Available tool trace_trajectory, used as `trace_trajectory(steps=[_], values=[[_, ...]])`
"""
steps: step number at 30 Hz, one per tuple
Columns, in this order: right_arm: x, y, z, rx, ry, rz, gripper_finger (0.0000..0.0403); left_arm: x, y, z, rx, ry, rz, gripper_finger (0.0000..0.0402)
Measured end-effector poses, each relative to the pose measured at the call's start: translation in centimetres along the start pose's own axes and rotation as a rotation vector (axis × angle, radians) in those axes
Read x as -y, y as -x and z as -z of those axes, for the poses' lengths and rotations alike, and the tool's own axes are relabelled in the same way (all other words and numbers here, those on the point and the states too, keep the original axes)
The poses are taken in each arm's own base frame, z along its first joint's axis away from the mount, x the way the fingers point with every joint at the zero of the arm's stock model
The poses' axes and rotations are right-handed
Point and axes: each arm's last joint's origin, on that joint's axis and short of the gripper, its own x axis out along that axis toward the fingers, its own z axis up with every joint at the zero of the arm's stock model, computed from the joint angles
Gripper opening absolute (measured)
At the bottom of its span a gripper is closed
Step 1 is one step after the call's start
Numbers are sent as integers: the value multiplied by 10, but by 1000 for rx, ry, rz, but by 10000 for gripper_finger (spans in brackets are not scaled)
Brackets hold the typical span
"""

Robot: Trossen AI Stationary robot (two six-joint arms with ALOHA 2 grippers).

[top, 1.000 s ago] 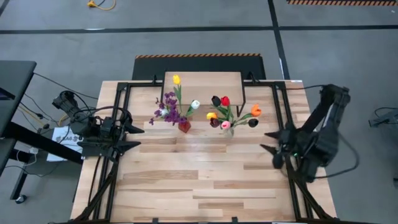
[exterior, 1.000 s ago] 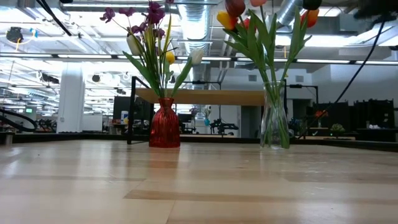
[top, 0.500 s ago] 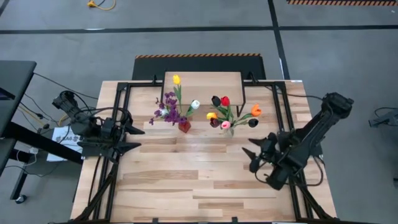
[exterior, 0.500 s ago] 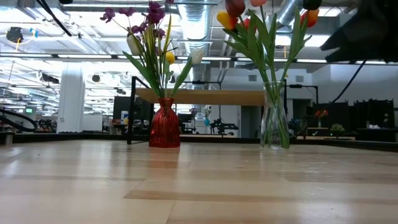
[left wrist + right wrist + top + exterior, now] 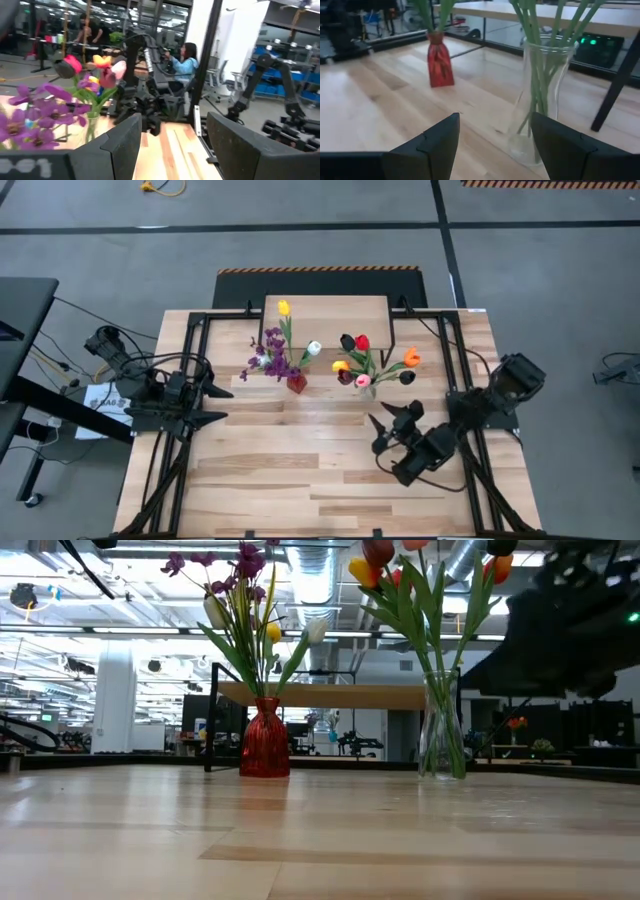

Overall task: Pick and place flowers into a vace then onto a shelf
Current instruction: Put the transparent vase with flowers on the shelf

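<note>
Tabletop [image 5: 300, 470]: clear vase [image 5: 538, 100] upright, dead ahead of right gripper [image 5: 390, 430], fingers open, empty; left gripper [image 5: 215, 402] open, farther away.

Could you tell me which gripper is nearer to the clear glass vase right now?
The right gripper. It is open, just in front of the glass vase and facing it. The left gripper waits open at the table's left side, beyond the red vase.

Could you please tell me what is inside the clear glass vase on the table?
The clear glass vase holds several green tulip stems reaching toward its base. Their red, yellow, orange, pink and dark blooms show from above. Whether it holds water cannot be told.
</note>
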Motion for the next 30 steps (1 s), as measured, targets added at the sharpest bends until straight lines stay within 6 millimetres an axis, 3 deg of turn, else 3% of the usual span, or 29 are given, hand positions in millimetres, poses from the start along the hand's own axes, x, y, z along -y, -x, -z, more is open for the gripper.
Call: trace_trajectory(steps=[8,13,21,30], values=[[-7,-18,-7,27,-19,70,243,0,0,3,-27,-17,12,215],[-11,-24,-14,26,-21,91,266,0,0,3,-32,-20,16,215],[-5,-39,-17,8,-26,147,313,1,0,3,-33,-19,38,215],[6,-60,-18,-89,-24,212,322,2,0,3,-40,-4,83,215]])
